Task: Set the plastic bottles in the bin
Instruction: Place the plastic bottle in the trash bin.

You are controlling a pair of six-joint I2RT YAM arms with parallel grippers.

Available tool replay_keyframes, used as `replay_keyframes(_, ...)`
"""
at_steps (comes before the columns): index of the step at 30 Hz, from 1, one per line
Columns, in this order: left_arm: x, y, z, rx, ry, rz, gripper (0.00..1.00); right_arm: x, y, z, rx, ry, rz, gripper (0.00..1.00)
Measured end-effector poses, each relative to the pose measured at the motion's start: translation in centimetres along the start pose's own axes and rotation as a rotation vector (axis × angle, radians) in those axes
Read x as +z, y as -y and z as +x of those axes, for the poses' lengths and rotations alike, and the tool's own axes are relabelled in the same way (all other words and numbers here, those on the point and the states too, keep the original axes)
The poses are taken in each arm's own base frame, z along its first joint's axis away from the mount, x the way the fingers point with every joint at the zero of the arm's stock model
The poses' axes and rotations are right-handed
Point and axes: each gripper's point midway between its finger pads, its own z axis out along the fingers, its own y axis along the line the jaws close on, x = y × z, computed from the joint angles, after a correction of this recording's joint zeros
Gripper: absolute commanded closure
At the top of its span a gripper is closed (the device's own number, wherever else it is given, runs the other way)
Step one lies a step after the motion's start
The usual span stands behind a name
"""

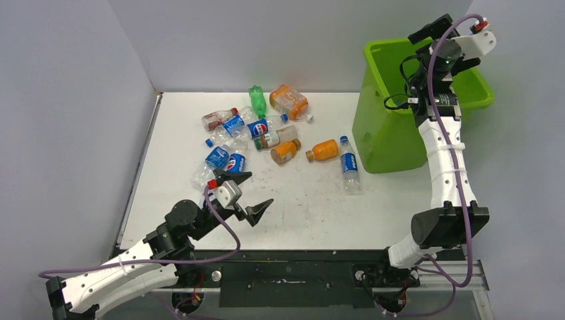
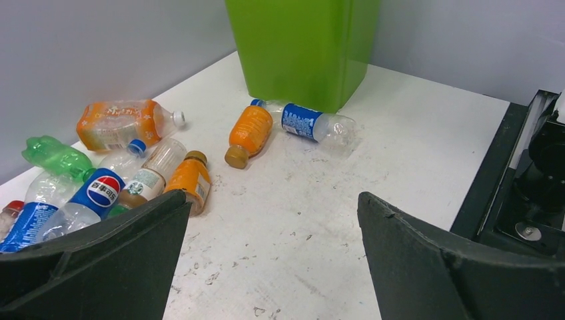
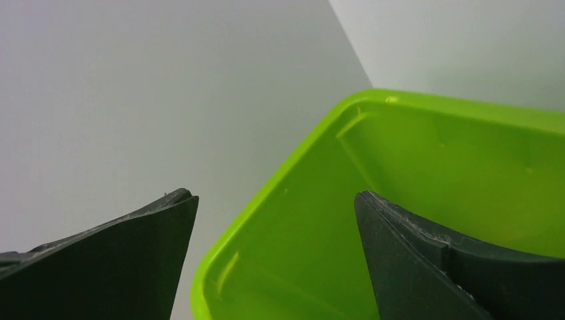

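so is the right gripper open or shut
Open: the right gripper shows its fingers wide apart with nothing between them, above the bin.

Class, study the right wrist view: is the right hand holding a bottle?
No, the right hand is open with nothing between its jaws, above the bin.

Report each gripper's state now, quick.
Left gripper: open, empty, over the white table near the crushed plastic bottles.
Right gripper: open, empty, above the large lime-green plastic bin.
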Motion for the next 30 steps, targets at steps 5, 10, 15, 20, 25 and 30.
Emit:
replay_keyframes(5, 0.0, -0.3, 0.1, 0.005, -0.004, -0.015, 0.04, -0.4, -1.1, 1.5, -0.006, -0.057, -0.033, 0.1)
replay_keyframes(10, 0.0, -0.4, 0.3, 0.008, -0.011, -0.026, 0.04, -4.2, -6.8, 1.3, 0.005, -0.075, -0.173, 0.1)
replay_keyframes(15, 0.1, -0.7, 0.5, 0.009, -0.021, -0.044, 0.04, -12.9, -13.4, 2.0, 0.03, -0.16, -0.441, 0.08)
replay_keyframes(20, 0.1, -1.0, 0.8, 0.012, -0.033, -0.065, 0.04, -23.0, -14.3, 3.0, 0.043, -0.273, -0.674, 0.07)
replay_keyframes(25, 0.1, -1.3, 1.0, 0.014, -0.04, -0.086, 0.04, -29.8, -9.7, 11.4, -0.078, -0.469, -0.75, 0.08)
replay_keyframes(30, 0.2, -1.5, 1.1, 0.015, -0.045, -0.094, 0.04, -31.7, 1.3, 24.1, -0.401, -0.687, -0.585, 0.1)
